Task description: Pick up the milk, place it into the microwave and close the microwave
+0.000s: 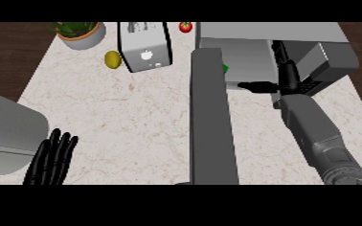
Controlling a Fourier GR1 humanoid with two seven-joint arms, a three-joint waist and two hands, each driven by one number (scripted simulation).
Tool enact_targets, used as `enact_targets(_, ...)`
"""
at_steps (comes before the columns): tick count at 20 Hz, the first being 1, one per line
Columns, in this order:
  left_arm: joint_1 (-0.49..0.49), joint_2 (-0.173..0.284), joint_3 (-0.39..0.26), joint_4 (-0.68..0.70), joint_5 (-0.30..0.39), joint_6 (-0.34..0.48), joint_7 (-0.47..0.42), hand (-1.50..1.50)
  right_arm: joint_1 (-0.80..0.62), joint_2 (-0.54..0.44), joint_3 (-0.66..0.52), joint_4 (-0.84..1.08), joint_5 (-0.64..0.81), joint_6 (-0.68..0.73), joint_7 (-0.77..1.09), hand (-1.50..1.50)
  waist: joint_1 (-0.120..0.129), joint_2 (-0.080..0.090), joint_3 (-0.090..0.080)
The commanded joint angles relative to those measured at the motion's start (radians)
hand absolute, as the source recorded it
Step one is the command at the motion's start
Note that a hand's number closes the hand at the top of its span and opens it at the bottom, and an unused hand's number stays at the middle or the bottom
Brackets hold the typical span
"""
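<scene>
The grey microwave (272, 32) stands at the counter's back right. Its door (212, 124) is swung wide open and juts toward me as a long grey slab. My right hand (286, 76) reaches into the microwave's opening, fingers straight and pointing away, thumb stretched left. Nothing shows between thumb and fingers. A small green bit (225, 68) peeks out just right of the door's far end; I cannot tell whether it belongs to the milk. No milk carton is plainly visible. My left hand (51, 158) rests open at the lower left, fingers up.
A silver appliance (146, 48) stands at the back centre, with a yellow lemon (113, 60) to its left and a red tomato (185, 27) to its right. A potted plant (81, 33) sits at the back left. A tilted grey box shape (326, 64) lies right of my right hand.
</scene>
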Motion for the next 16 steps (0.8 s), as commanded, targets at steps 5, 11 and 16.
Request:
enact_targets(5,0.087,0.009,-0.011,-0.025,0.015,-0.007,-0.029,-1.5,0.178,0.031,0.018,-0.006,-0.01,0.103,-0.04,-1.5,-0.025,0.001,0.01)
enact_targets(11,-0.001,0.043,0.012,-0.019,0.072,-0.05,0.053,-1.5,0.276,0.06,-0.003,-0.058,-0.067,0.207,-0.071,-1.5,-0.04,0.0,0.01)
enact_targets(16,-0.038,0.066,-0.065,0.062,0.051,-0.11,0.025,-1.5,0.383,0.116,0.019,-0.098,-0.072,0.235,-0.161,-1.5,-0.038,0.003,0.01)
